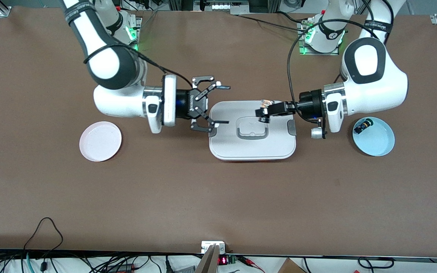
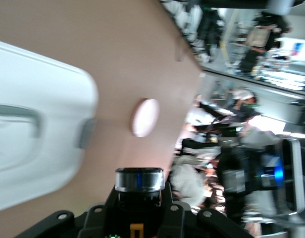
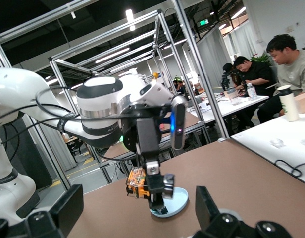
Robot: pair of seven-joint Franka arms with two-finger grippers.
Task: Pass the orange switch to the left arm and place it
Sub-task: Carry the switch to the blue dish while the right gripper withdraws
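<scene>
My left gripper [image 1: 264,112] is shut on the orange switch [image 1: 266,102] and holds it in the air over the white box [image 1: 252,146], above the part of the lid farther from the front camera. In the right wrist view the switch [image 3: 137,183] shows as an orange and black part in the left gripper's fingers [image 3: 153,182]. In the left wrist view its black barrel with a silver ring [image 2: 139,179] sits between the jaws. My right gripper [image 1: 224,105] is open and empty, over the table at the box's end toward the right arm, facing the switch [image 3: 137,210].
A pink plate [image 1: 100,141] lies toward the right arm's end and also shows in the left wrist view [image 2: 145,117]. A light blue plate [image 1: 378,142] toward the left arm's end holds a small dark part [image 1: 363,125]. The box also shows in the left wrist view [image 2: 38,124].
</scene>
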